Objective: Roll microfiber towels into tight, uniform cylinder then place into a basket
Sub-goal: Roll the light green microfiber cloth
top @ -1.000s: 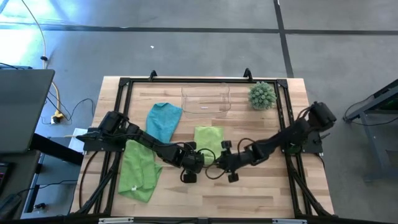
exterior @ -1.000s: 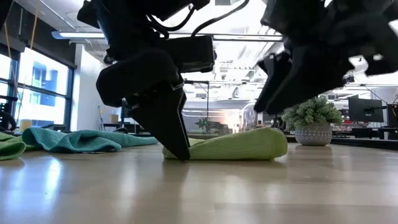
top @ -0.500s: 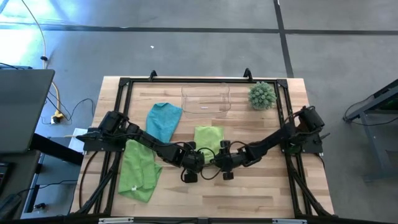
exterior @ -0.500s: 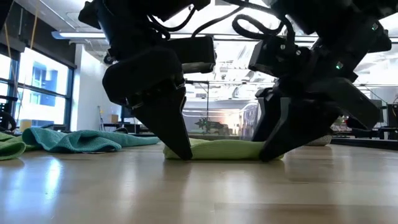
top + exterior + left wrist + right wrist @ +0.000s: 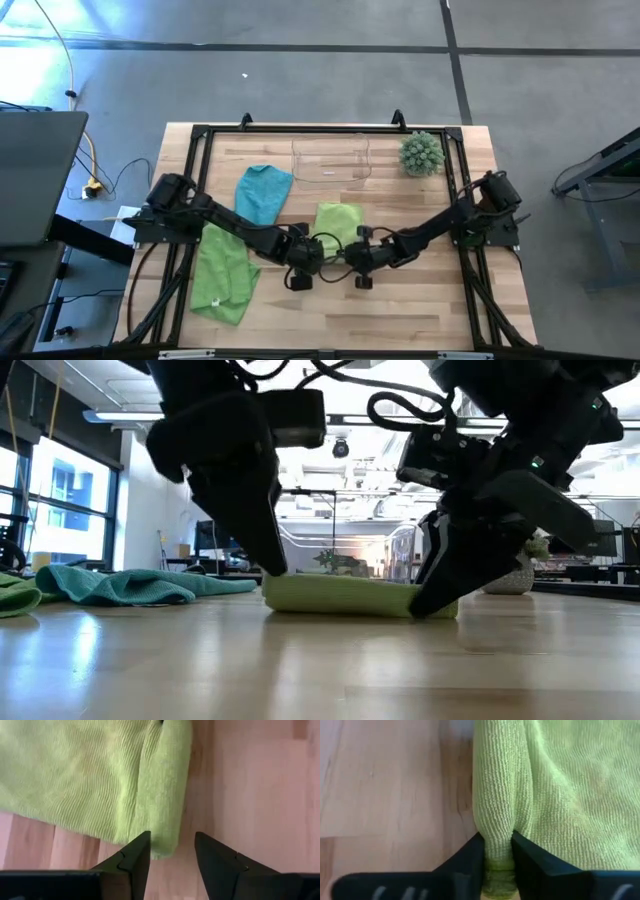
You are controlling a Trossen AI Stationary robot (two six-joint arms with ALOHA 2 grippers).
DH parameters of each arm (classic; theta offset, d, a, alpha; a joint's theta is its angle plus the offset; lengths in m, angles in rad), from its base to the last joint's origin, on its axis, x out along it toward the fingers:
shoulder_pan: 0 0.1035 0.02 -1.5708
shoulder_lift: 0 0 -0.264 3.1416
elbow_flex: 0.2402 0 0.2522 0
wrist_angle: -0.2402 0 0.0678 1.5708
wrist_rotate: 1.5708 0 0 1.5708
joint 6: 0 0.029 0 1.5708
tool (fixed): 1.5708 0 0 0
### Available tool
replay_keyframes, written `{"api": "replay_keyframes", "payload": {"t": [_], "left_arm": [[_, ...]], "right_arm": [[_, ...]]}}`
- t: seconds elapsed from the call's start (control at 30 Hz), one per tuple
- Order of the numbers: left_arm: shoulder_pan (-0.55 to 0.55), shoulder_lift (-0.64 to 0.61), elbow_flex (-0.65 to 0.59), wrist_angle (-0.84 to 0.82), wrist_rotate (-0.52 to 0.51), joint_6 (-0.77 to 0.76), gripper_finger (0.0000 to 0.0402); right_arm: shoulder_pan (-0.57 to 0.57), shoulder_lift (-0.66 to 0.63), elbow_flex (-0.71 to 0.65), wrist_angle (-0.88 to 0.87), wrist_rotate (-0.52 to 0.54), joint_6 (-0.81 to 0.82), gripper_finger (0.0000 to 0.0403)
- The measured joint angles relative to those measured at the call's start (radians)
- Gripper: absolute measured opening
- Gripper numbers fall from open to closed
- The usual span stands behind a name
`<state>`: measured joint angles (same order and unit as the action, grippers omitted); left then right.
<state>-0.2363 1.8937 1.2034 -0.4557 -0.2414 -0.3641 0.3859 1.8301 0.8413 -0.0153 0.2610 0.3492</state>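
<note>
— Which towel are they on?

— The small lime one [image 5: 338, 222] mid-table, partly rolled along its near edge. The right gripper [image 5: 497, 851] has its fingers pinched onto the end of that rolled fold; from its own wrist you see the cloth squeezed between them.

— And the left?

— The left gripper [image 5: 172, 852] stands at the other end, jaws partly apart with the towel's corner [image 5: 160, 840] just in front of the gap. Nothing sits between the fingers there (from table height its tip looks to touch the roll [image 5: 345, 595], but I can't be sure).

— The others?

— The teal towel [image 5: 262, 192] and the big lime one [image 5: 222, 272] lie loose to the left, the arm crossing over part of them. The basket [image 5: 331, 158] sits at the far edge, so clear its outline is hard to trace; from above I can't make out anything inside. The spiky plant ball [image 5: 421, 153] is beside it
</note>
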Motion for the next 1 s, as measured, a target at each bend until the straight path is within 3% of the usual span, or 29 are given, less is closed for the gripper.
{"api": "replay_keyframes", "payload": {"t": [0.23,0.53,0.83,1.0], "left_arm": [[-0.048,-0.029,0.002,0.000,-0.007,0.063,0.0145],[-0.098,-0.033,0.002,0.017,-0.198,0.148,0.0145],[-0.074,0.032,0.003,0.064,-0.208,0.195,0.0145],[-0.057,0.072,0.003,0.099,-0.214,0.226,0.0145]], "right_arm": [[-0.017,-0.004,-0.001,-0.024,-0.067,0.118,0.0007],[-0.078,-0.006,-0.002,-0.030,-0.183,0.313,0.0011],[-0.085,-0.006,-0.002,-0.037,-0.190,0.487,0.0012],[-0.083,-0.006,-0.002,-0.036,-0.185,0.500,0.0012]]}}
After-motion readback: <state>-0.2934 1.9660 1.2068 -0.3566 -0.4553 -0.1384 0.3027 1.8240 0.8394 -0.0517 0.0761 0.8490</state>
